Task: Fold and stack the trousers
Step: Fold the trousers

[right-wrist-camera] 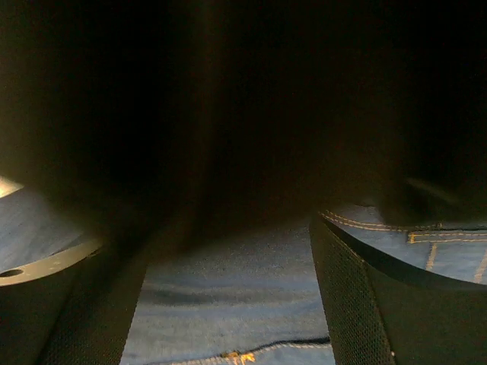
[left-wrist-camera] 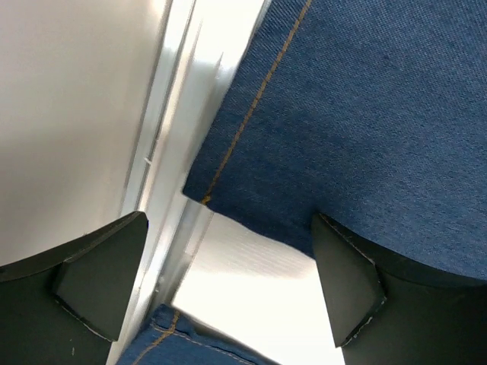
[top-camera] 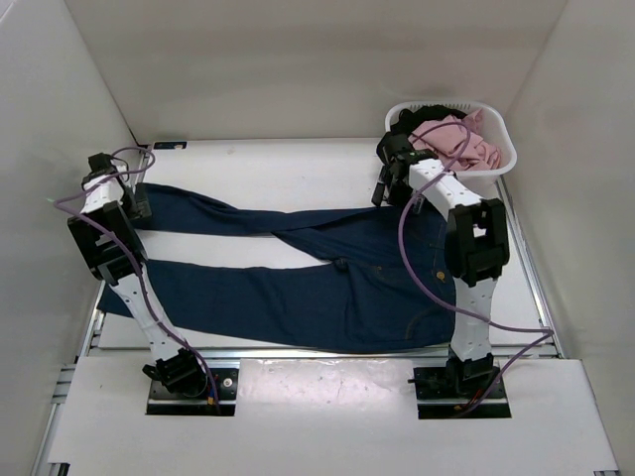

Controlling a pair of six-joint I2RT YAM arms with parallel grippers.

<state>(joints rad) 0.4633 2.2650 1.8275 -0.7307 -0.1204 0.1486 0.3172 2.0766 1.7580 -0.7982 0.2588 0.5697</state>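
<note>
Top view: trousers lie flat on the table, waist at right, legs running left in a V; matte dark navy denim. Left gripper sits at the far leg's cuff. Right gripper is at the waist end's far edge, near the white slotted basket holding a pink garment and a black garment. Left wrist: left gripper spread wide, nothing between the fingers; trousers cuff corner with orange seam stitching just ahead, bare table below it. Right wrist: right gripper spread, low over the trousers; twill weave, tan double stitching; upper half dark.
</note>
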